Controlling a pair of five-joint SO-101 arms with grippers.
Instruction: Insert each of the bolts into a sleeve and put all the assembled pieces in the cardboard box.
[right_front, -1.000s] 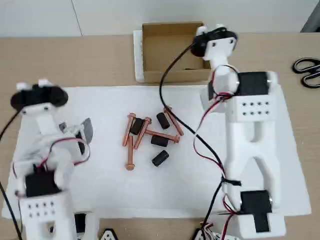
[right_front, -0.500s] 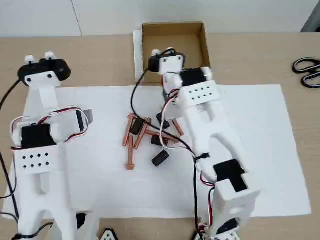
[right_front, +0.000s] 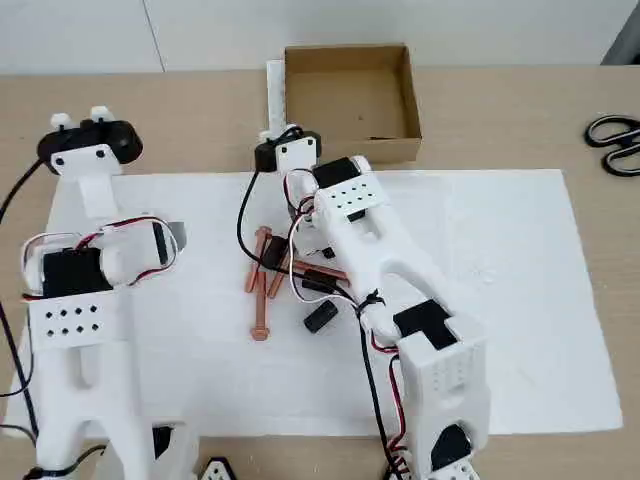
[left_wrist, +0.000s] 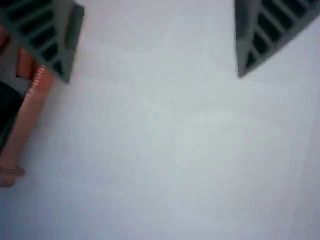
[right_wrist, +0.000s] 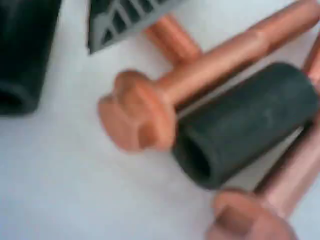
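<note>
Since my right arm (right_front: 350, 215) has swung from the cardboard box (right_front: 350, 100) over the loose bolts (right_front: 260, 305) and sleeves (right_front: 320, 316) on the bench (right_front: 520, 120), I judge picking comes next; its grip I cannot tell, left gripper (left_wrist: 152, 77) fingers (left_wrist: 45, 35) spread.

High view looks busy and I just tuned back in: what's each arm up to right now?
The right arm is bent low over the pile of copper bolts and black sleeves on the white mat. Its wrist view sits close on a bolt head beside a sleeve. The left gripper hovers over bare mat beside the pile, fingers open, holding nothing. The pile lies on the mat, not in the cardboard box.
</note>
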